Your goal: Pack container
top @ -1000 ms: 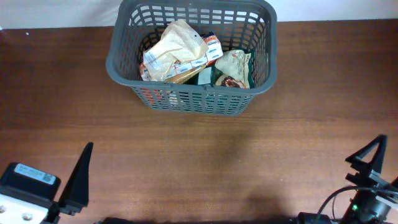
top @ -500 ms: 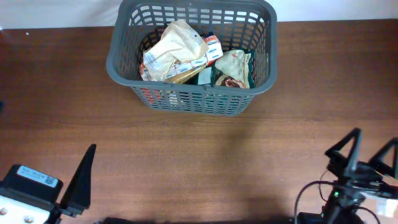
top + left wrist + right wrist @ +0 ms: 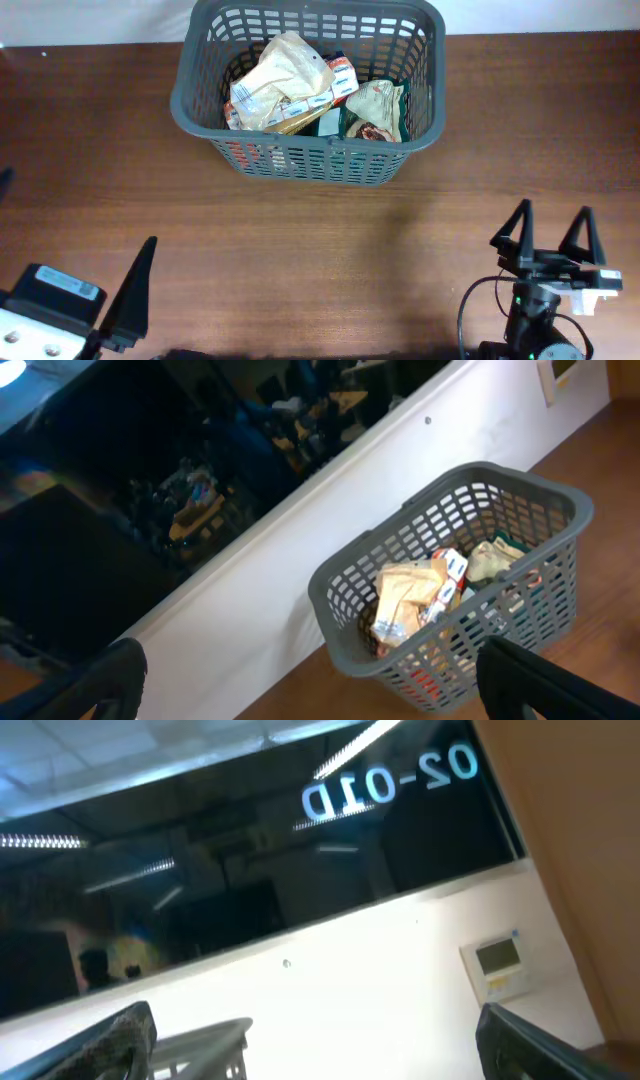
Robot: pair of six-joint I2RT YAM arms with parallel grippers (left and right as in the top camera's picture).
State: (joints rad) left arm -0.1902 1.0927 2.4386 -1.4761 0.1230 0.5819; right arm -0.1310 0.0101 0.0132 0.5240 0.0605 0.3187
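Grey slotted basket (image 3: pixel 310 160) at far edge of table (image 3: pixel 100 150), snack packets (image 3: pixel 285 85) inside. Left gripper (image 3: pixel 310 650) jaws wide, empty, basket well ahead. Right gripper (image 3: pixel 552 225) jaws wide, empty, well short of basket

Brown wood-grain table (image 3: pixel 300 260); behind it a white wall (image 3: pixel 380 990) carrying a small pale control panel (image 3: pixel 497 966) with a little screen, and above that dark glass (image 3: pixel 200 870) showing mirrored lettering (image 3: pixel 392 782) and reflected ceiling lights (image 3: pixel 345 750).
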